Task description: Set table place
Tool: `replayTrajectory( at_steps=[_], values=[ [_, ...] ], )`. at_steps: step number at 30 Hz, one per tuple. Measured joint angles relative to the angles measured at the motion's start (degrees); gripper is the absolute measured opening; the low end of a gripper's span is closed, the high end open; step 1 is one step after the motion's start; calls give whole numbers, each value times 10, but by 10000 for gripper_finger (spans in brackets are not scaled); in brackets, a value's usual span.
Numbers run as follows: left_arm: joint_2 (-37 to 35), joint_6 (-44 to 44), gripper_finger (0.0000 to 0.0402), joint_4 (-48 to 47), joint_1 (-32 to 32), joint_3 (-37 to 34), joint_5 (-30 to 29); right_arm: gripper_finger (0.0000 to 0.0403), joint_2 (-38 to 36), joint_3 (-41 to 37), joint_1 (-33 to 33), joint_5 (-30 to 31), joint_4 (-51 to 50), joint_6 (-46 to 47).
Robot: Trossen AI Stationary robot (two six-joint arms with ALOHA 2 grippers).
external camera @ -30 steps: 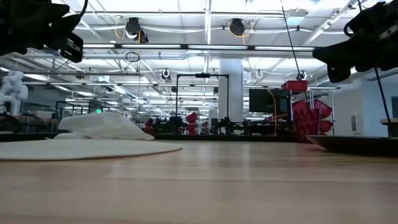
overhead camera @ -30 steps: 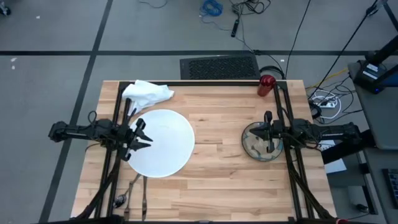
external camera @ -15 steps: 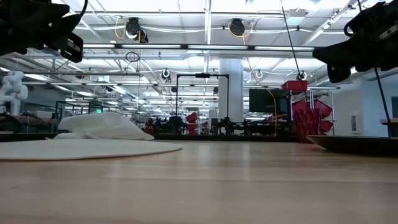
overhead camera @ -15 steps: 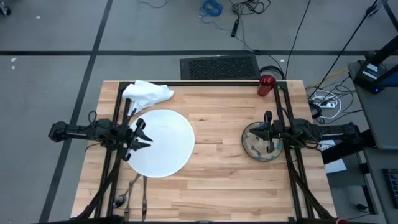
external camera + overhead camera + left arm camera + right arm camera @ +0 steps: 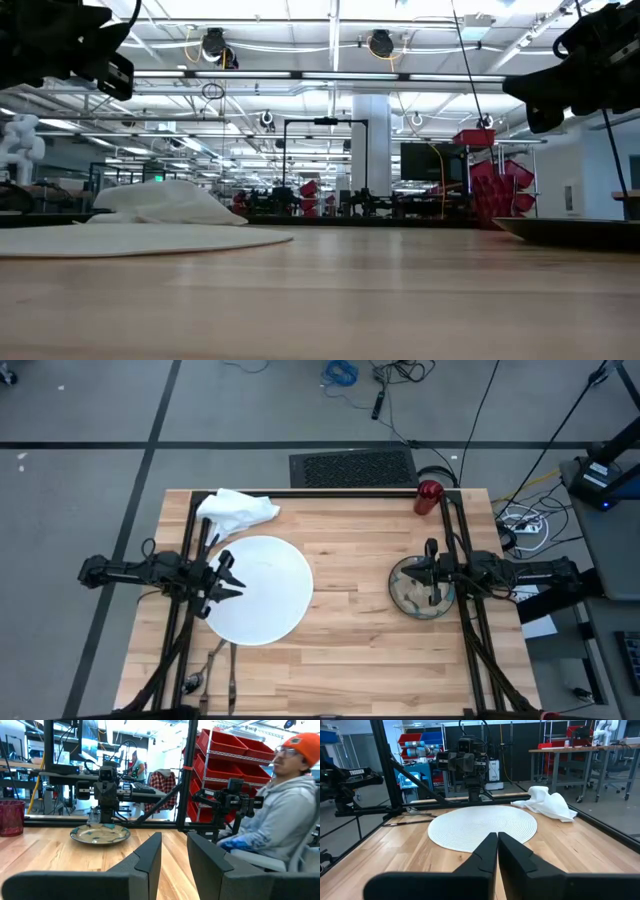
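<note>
A big round white placemat [image 5: 262,590] lies flat on the left half of the table [image 5: 350,630]. A crumpled white napkin [image 5: 238,510] lies at the far left. A small red cup [image 5: 429,497] stands at the far right. The patterned bowl [image 5: 420,592] sits on the right, and dark cutlery [image 5: 215,665] lies near the front left. My left gripper [image 5: 174,854] hovers level over the placemat's left rim, open by a narrow gap with nothing in it. Pointing level above the bowl, my right gripper [image 5: 497,843] is shut and holds nothing.
Black frame rails [image 5: 190,610] run along the table's left and right sides under the arms. Bare wood [image 5: 350,575] lies between placemat and bowl. A person in an orange cap [image 5: 295,815] sits beyond the table. A dark grille [image 5: 352,468] lies on the floor behind the far edge.
</note>
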Motion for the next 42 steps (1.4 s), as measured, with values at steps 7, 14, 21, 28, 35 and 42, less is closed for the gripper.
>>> replayTrajectory(
  at_steps=[7, 14, 21, 28, 35, 42],
  values=[
    [0, 0, 79, 0, 0, 0, 0, 0, 0, 0, 0, 0, 0, 0],
    [0, 0, 79, 0, 0, 0, 0, 0, 0, 0, 0, 0, 0, 0],
    [0, 0, 79, 0, 0, 0, 0, 0, 0, 0, 0, 0, 0, 0],
    [0, 0, 79, 0, 0, 0, 0, 0, 0, 0, 0, 0, 0, 0],
    [0, 1, 79, 0, 0, 0, 0, 0, 0, 0, 0, 0, 0, 0],
    [0, 91, 79, 36, 0, 0, -3, 0, 0, 0, 0, 0, 0, 0]
  ],
)
